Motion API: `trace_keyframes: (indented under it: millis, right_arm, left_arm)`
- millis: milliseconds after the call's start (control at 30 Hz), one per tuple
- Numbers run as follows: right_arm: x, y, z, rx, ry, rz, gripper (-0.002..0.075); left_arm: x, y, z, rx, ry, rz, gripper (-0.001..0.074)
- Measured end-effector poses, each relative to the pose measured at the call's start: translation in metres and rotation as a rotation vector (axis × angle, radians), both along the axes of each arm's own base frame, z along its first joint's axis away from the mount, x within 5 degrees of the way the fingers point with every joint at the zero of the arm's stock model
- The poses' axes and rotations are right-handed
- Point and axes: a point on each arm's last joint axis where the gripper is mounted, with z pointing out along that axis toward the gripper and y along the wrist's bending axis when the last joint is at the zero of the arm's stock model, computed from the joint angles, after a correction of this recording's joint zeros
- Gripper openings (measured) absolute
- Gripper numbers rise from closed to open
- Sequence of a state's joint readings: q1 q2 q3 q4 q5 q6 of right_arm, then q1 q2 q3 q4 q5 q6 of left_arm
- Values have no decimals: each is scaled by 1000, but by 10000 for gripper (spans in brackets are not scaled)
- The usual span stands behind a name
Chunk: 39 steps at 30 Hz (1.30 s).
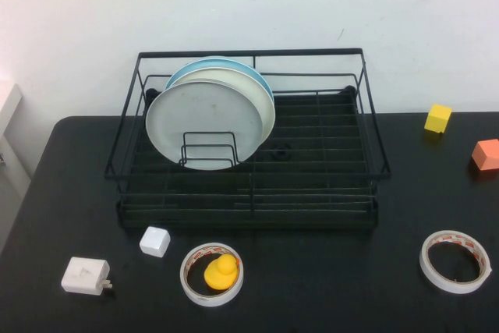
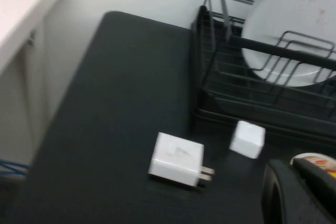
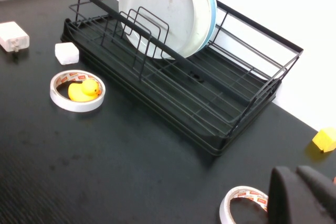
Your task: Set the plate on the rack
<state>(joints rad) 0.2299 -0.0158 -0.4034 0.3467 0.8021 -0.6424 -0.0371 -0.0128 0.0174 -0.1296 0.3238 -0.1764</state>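
The light-grey plate point(image 1: 204, 122) stands on edge in the black wire rack point(image 1: 249, 54), leaning at the front of a stack against the upright dividers. A cream-white plate and a light blue plate stand right behind it. The plate point(image 2: 294, 30) and the rack point(image 2: 210, 77) also show in the left wrist view, where my left gripper point(image 2: 291, 165) is shut and holds nothing, high over the table's front left near the white cube. My right gripper point(image 3: 295, 170) is shut and holds nothing, over the front right by a tape roll, well away from the plate point(image 3: 157, 9) and rack point(image 3: 236, 108). Neither arm appears in the high view.
In front of the rack lie a white charger point(image 1: 86, 276), a white cube point(image 1: 154, 241) and a tape roll point(image 1: 185, 274) with a yellow duck point(image 1: 221, 271) inside. A second tape roll point(image 1: 454, 286) lies front right. A yellow block point(image 1: 438, 118) and an orange block point(image 1: 486, 154) sit at the right.
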Motion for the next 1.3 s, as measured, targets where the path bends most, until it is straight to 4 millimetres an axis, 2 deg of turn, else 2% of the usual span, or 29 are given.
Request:
trace_keyframes:
  millis: [367,1300]
  right_arm:
    - [0,0,0,0,0,0,-1]
    - [0,0,0,0,0,0,-2]
  left_arm:
    - [0,3,0,142,-8,-3,-1]
    - [0,3,0,133,-8,0,-1]
